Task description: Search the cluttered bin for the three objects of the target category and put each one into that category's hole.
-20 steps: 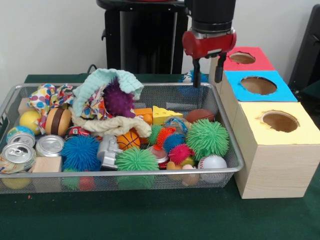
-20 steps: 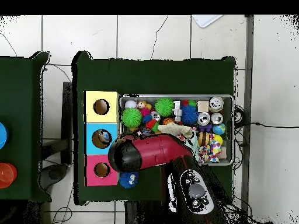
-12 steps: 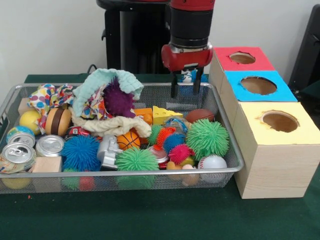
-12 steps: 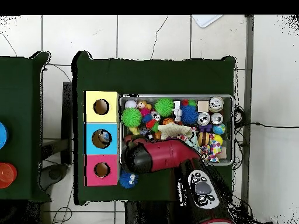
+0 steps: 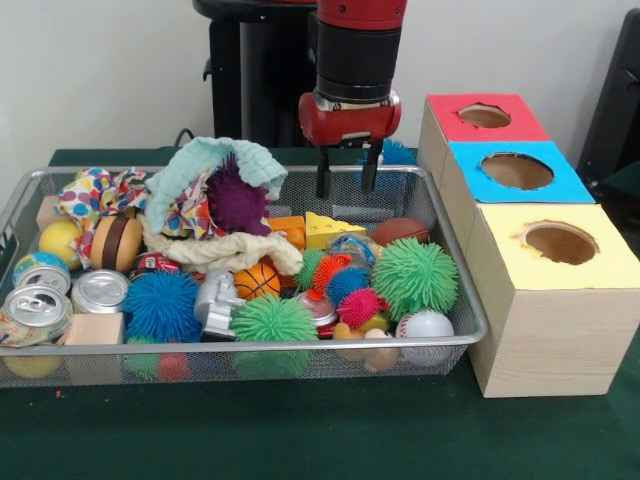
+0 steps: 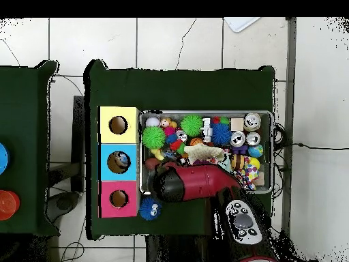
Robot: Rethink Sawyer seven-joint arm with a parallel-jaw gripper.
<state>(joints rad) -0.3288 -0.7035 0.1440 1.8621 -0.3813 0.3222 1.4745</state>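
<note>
The wire bin (image 5: 452, 262) holds a jumble: green spiky balls (image 5: 415, 275), a blue spiky ball (image 5: 160, 305), a purple one (image 5: 237, 200), a cheese wedge (image 5: 331, 229), a small football (image 5: 399, 231), a basketball (image 5: 257, 280), a baseball (image 5: 424, 325) and cans (image 5: 98, 290). My gripper (image 5: 345, 180) hangs open and empty over the bin's back right part, above the cheese wedge. In the overhead view the arm's red head (image 6: 178, 186) covers the gripper and that end of the bin (image 6: 273, 151).
Three boxes stand in a row beside the bin: red-topped (image 5: 485, 117), blue-topped (image 5: 517, 172) and yellow-topped (image 5: 560, 245), each with a round hole. A blue fuzzy toy (image 6: 150, 209) lies on the table outside the bin. Cloths (image 5: 215, 165) cover part of the bin's middle.
The gripper has moved away from the red-topped box, leftward in the front view, to over the bin's back edge. It stays open and empty.
</note>
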